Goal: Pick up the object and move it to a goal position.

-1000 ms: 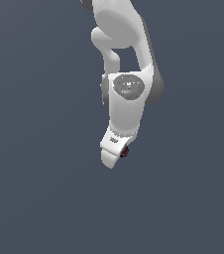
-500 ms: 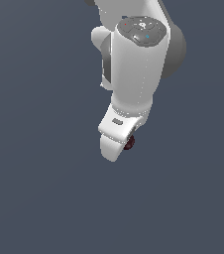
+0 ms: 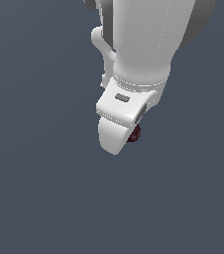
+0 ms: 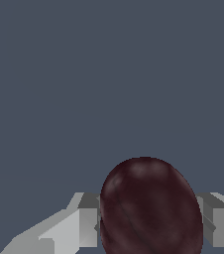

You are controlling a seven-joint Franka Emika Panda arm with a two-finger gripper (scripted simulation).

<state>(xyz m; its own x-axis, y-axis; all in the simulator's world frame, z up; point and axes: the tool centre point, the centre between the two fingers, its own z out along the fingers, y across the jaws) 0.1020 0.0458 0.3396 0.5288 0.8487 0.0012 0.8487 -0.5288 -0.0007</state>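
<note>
The object (image 4: 151, 208) is a dark red, roundish ball with a mottled surface. In the wrist view it fills the space between my two grey fingers (image 4: 86, 221), which press on it from both sides. In the exterior view only a small red edge of the object (image 3: 135, 134) peeks out behind the white hand. My gripper (image 3: 129, 139) is shut on it, held well above the plain grey ground. The fingertips themselves are hidden behind the hand in the exterior view.
The white arm (image 3: 143, 44) takes up the upper middle of the exterior view. Everything else in both views is a flat, uniform grey-blue surface.
The arm and hand have grown larger in the exterior view, coming closer to that camera with the object still held between the fingers.
</note>
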